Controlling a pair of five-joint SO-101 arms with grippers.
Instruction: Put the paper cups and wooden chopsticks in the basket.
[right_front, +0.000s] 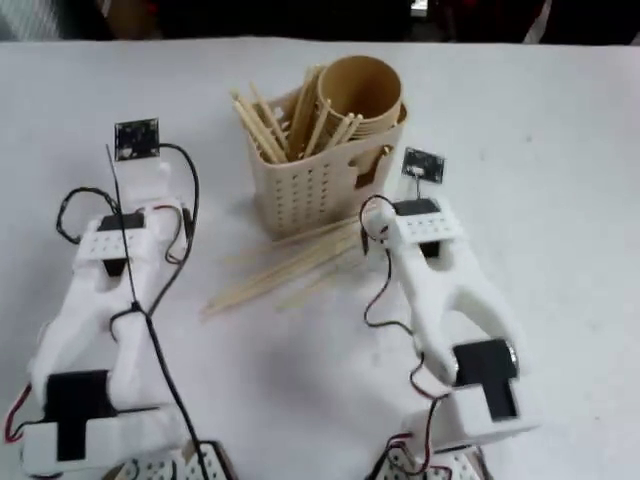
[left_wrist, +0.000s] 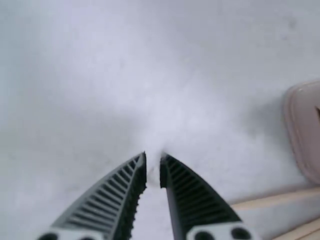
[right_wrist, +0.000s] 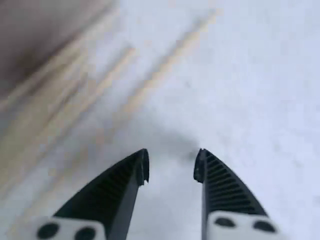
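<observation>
On white table (right_front: 560, 150), perforated basket (right_front: 310, 195), thin wooden chopsticks (right_front: 285, 268) alongside

The basket (right_front: 310, 195) is showing as cream plastic, smooth and faintly glossy, its walls pierced with rows of small holes. The paper cups (right_front: 362, 88) standing in it are looking matt and tan, like plain brown paper. The wooden chopsticks (right_front: 285, 268) lying on the table are showing pale, bare wood with a dull finish. The table (right_front: 540, 130) is looking white, matt and even. The arm shells (right_front: 440, 275) are reading as smooth white plastic. The left gripper (left_wrist: 153, 165) and right gripper (right_wrist: 171, 167) are showing dark, matt plastic fingers (left_wrist: 117, 200) with ribbed inner faces.
</observation>
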